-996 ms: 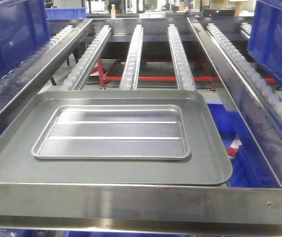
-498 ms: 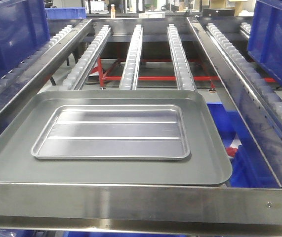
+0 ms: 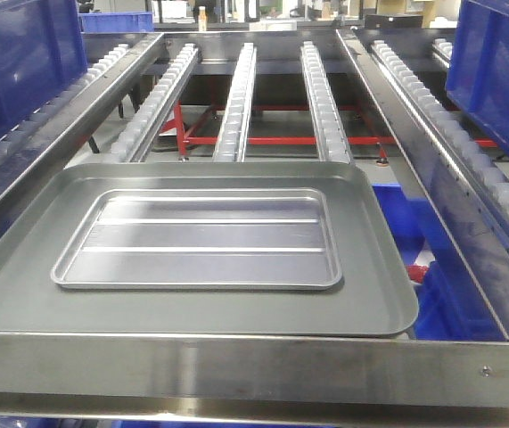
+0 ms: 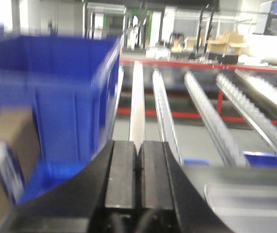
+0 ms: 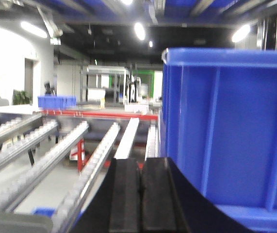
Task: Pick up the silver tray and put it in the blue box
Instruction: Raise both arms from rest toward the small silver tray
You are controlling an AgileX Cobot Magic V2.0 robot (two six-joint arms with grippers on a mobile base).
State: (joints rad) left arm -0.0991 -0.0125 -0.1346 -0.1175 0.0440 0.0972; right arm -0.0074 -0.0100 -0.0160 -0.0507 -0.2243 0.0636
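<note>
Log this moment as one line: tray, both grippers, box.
silver tray: lying in grey tray, ungrasped | left gripper: shut, empty | right gripper: shut, empty | blue box: tray not placed

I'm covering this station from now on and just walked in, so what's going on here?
Nothing is being held yet. The silver tray lies inside a larger grey tray at the near end of the roller rails. The left tool and right tool are both shut and empty, away from the trays. A blue box stands on either side of the rails.
</note>
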